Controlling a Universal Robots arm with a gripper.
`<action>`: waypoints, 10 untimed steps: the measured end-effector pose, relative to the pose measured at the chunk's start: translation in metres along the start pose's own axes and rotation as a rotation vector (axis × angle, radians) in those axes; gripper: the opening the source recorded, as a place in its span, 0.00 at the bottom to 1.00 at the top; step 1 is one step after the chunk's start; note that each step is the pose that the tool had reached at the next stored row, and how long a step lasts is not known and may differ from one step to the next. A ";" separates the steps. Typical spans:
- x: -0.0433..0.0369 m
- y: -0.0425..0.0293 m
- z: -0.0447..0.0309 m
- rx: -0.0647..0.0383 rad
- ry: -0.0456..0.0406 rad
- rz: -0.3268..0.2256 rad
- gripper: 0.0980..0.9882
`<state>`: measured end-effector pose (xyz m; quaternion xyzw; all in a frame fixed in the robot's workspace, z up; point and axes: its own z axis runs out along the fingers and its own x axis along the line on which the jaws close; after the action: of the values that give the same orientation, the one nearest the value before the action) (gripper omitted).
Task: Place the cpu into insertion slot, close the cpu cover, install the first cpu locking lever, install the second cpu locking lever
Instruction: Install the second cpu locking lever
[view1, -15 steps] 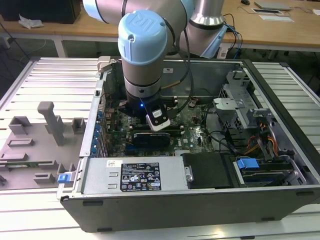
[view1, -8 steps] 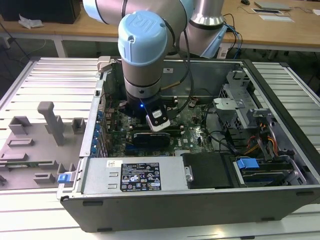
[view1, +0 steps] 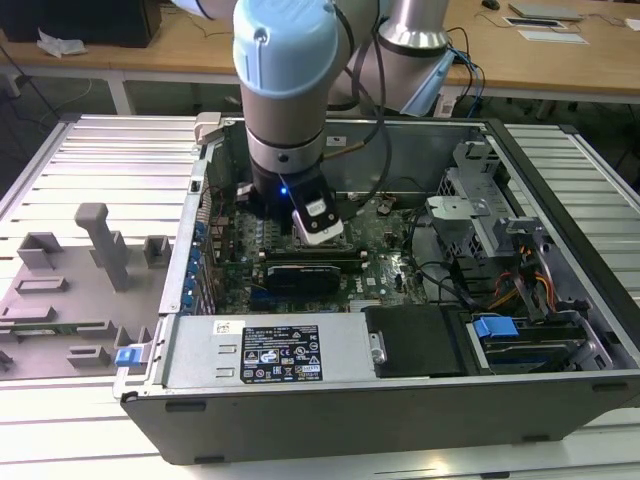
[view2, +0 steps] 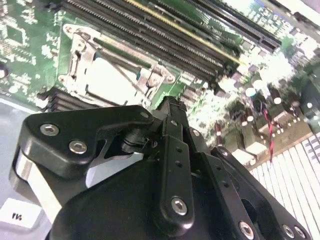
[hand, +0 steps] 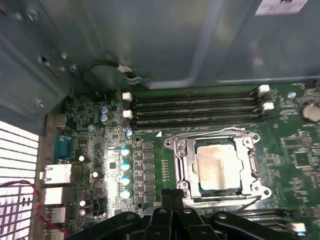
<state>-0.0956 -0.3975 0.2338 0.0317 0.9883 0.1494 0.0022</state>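
The cpu (hand: 218, 164), a square chip with a dull silver top, lies flat in the insertion slot, whose contacts are hidden beneath it. The cpu cover (hand: 182, 155), a grey metal frame, lies down around the chip. A thin wire locking lever (hand: 225, 201) runs along the socket side nearest my gripper. My gripper (hand: 171, 196) is shut, its black fingertips together with nothing between them, just off the socket's corner. In the second wrist view the gripper (view2: 170, 106) sits low beside the cpu (view2: 107, 80). In the exterior view the arm's wrist (view1: 290, 150) stands over the open computer case.
Long black memory slots (hand: 195, 107) run beside the socket, with the grey case wall (hand: 175, 40) beyond them. A row of capacitors (hand: 125, 165) stands nearby. The exterior view shows a black expansion card (view1: 300, 272), the power supply (view1: 270, 350), drive bays (view1: 500, 250) and a grey fixture tray (view1: 80, 280).
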 end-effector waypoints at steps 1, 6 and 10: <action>0.0000 0.0014 -0.0046 0.000 0.0000 0.000 0.01; -0.0014 0.0055 -0.0174 0.054 -0.0036 0.000 0.01; -0.0068 0.0074 -0.0224 0.106 -0.0079 0.005 0.01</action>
<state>-0.0886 -0.3975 0.2574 0.0349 0.9947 0.0968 0.0040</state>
